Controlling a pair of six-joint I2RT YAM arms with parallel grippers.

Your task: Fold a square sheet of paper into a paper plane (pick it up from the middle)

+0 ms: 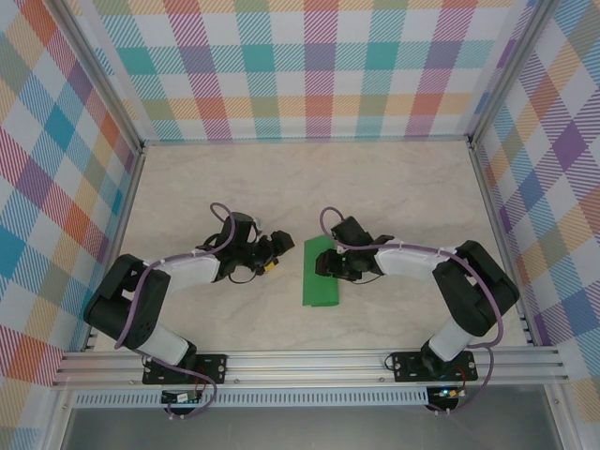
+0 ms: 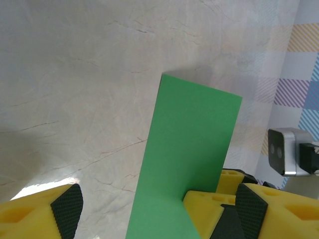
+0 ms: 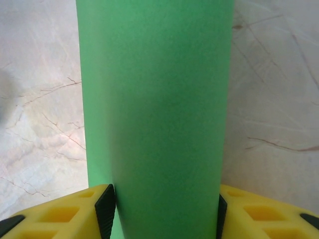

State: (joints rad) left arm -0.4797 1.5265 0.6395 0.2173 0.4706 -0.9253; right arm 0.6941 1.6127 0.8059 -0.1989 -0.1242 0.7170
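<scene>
The square sheet of paper [image 1: 319, 287] lies mid-table as a narrow green strip, doubled over with no yellow showing. My right gripper [image 1: 330, 265] is on its far half. In the right wrist view the paper [image 3: 159, 99] bulges up in a rounded loop between the pads, and the right gripper [image 3: 164, 214] touches it on both sides. My left gripper [image 1: 278, 247] hovers just left of the strip with its jaws wide apart and nothing between them. Its wrist view shows the paper [image 2: 189, 134] ahead of the left gripper [image 2: 158, 211], with a yellow finger [image 2: 207, 211] of the right gripper against it.
The marble-patterned tabletop [image 1: 234, 187] is ringed by checked walls [image 1: 309, 66] at the back and both sides. An aluminium rail [image 1: 309, 361] runs along the near edge beside the arm bases. The right wrist camera housing [image 2: 284, 158] sits close to my left gripper.
</scene>
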